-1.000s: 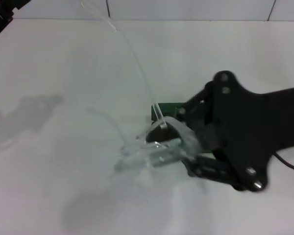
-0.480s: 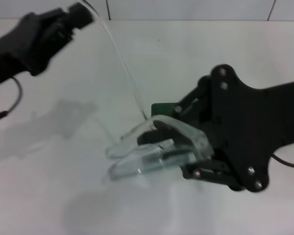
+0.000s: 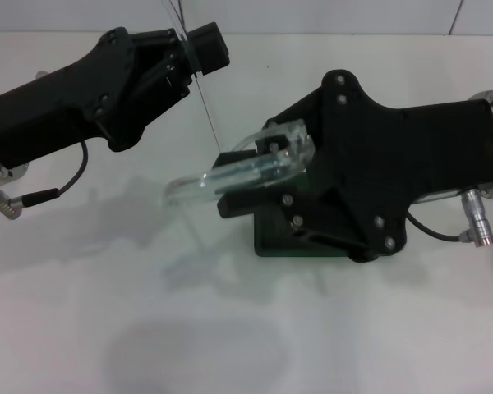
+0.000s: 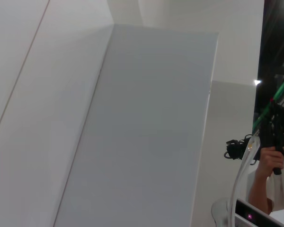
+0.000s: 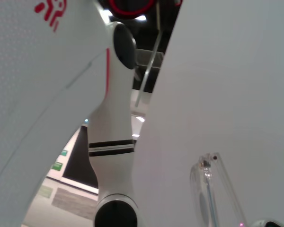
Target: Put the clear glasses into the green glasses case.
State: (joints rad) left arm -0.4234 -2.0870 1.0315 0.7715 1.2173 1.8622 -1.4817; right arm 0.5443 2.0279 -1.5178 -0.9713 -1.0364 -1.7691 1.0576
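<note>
On the white desk (image 3: pixel 82 328), the dark green rectangular case (image 3: pixel 271 243) lay beneath the right pincer (image 3: pixel 230 176), which gripped transparent-framed clear glasses (image 3: pixel 199 182). The left pincer (image 3: pixel 189 51) pinched one thin temple.

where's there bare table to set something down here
Bare table runs along the whole near edge, and at the far middle between the arms. The centre is crowded: the right gripper holds the clear glasses over the green glasses case, and the left gripper pinches one temple.

No legible text or labels
</note>
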